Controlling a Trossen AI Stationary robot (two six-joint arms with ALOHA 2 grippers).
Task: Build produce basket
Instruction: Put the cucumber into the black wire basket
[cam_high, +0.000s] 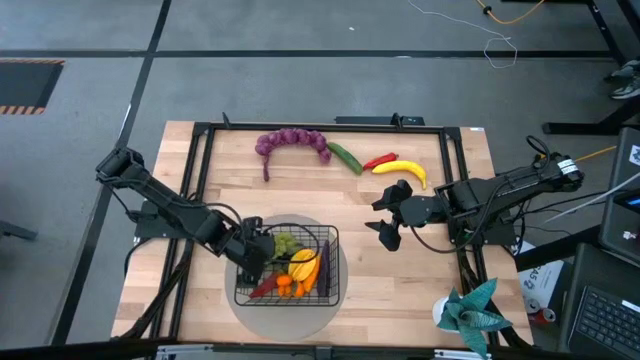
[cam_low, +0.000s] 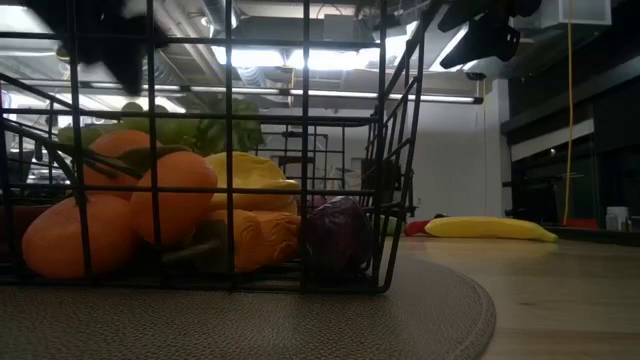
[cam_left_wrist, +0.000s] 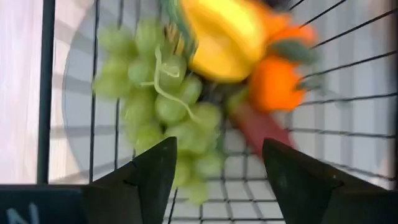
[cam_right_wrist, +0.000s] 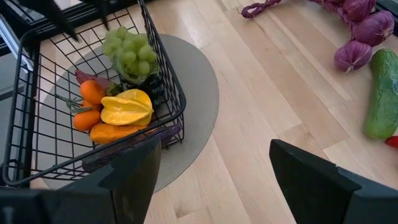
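One basket (cam_high: 290, 262) holds green grapes (cam_high: 286, 242); four pieces lie at twelve o'clock. Left gripper (cam_high: 258, 254) hovers over it, right gripper (cam_high: 392, 213) at three o'clock, both with jaws apart.

Black wire basket (cam_high: 331, 262) at 6 o'clock holds green grapes (cam_high: 287, 242), oranges; banana (cam_high: 401, 169), chili (cam_high: 379, 160), cucumber (cam_high: 345, 156) at 12-1 o'clock

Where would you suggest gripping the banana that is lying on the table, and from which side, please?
Probably across the middle of the banana, coming straight down from above. It lies flat on the bare wood, curved, so the middle is its most even stretch. Jaws should close across its width. The chili sits close to one end, so stay clear of that end. The open right gripper is nearest.
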